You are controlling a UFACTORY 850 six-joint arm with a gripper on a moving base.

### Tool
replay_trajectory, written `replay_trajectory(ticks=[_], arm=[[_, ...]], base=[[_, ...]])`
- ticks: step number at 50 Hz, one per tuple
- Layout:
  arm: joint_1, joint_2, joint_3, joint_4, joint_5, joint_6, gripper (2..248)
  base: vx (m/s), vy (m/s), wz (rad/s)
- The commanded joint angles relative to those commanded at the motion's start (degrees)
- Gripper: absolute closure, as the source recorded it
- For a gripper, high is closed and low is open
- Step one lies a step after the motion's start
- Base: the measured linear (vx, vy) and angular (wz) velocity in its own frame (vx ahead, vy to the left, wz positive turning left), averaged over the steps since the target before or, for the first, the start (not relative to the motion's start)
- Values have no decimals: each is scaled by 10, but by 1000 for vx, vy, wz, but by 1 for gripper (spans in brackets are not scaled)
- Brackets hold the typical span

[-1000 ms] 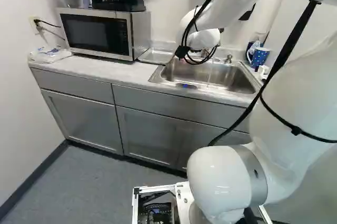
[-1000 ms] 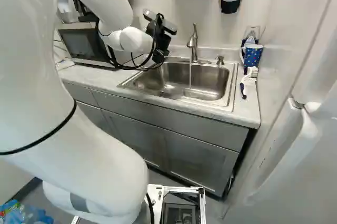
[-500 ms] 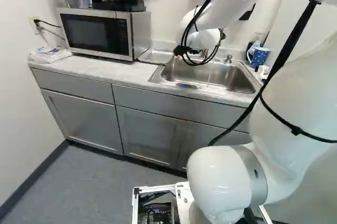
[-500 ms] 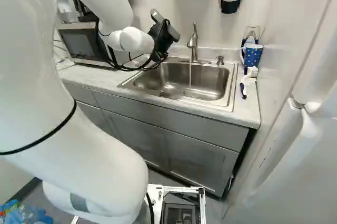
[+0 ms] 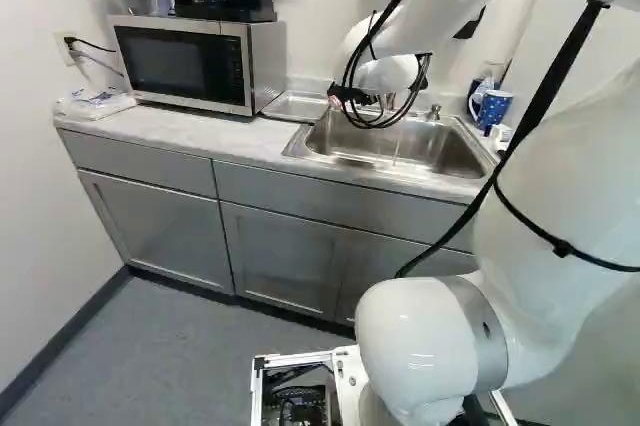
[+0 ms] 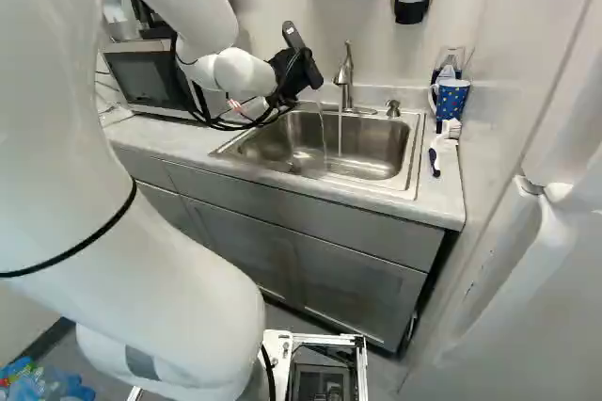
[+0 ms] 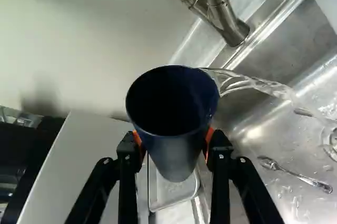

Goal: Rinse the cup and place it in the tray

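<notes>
Holding dark blue cup (image 7: pixel 176 153) in gripper (image 6: pixel 299 72), between both orange pads (image 7: pixel 209 139). Pouring water (image 7: pixel 253 84) over cup's rim into stainless-steel sink (image 6: pixel 374 143), near running faucet (image 6: pixel 345 88).

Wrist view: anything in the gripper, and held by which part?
Yes, the dark blue cup. The gripper has it by the outer wall, below the rim, orange pads on opposite sides.

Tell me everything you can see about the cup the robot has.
The cup is dark blue, round-mouthed, narrowing toward its base; no handle shows, and I can't tell its material. It is tipped, with clear water pouring over its rim into the sink. The gripper clamps it from two sides with orange pads. Its inside is too dark to judge.
</notes>
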Motion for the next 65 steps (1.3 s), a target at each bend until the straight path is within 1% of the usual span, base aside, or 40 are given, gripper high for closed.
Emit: replay_trajectory(ticks=[65], arm=[[0, 0, 0, 0, 0, 392, 126]], base=[[0, 0, 0]])
